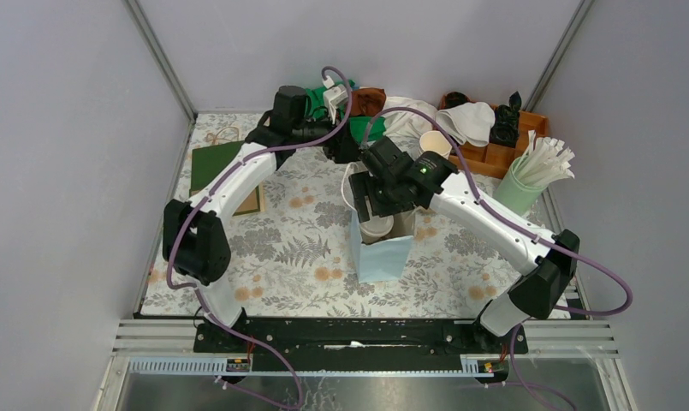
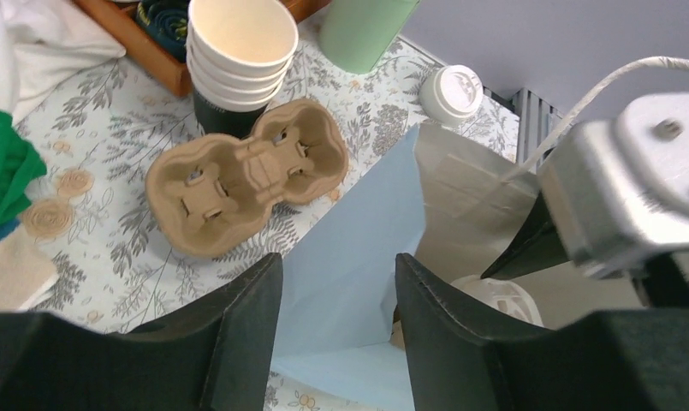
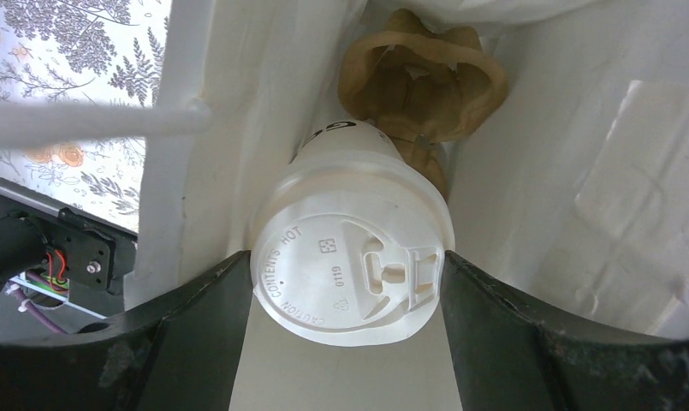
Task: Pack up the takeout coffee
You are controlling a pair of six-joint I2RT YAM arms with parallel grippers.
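Your left gripper (image 2: pixel 339 265) hangs at the 12 o'clock rim of the blue paper bag (image 1: pixel 382 257) with its jaws at a middling gap. In its wrist view the bag's blue wall shows between the fingers (image 2: pixel 238 334), but you cannot tell whether they touch it. At 10 o'clock from the bag in that view, a brown pulp tray (image 2: pixel 246 171) lies on the floral tablecloth (image 2: pixel 101 248), with a stack of lidless cups (image 2: pixel 238 43) at its 12 o'clock. The bag stands open at the table's centre. Your right gripper (image 3: pixel 347 257) reaches into it from 2 o'clock, jaws spread wide and clamped on the takeout coffee (image 3: pixel 358 214). Both fingers press the sides of its white lid. The cup sits inside the bag's white walls, tilted, with its base towards 12 o'clock in the wrist view, where a brown pulp piece (image 3: pixel 422 77) shows just beyond.
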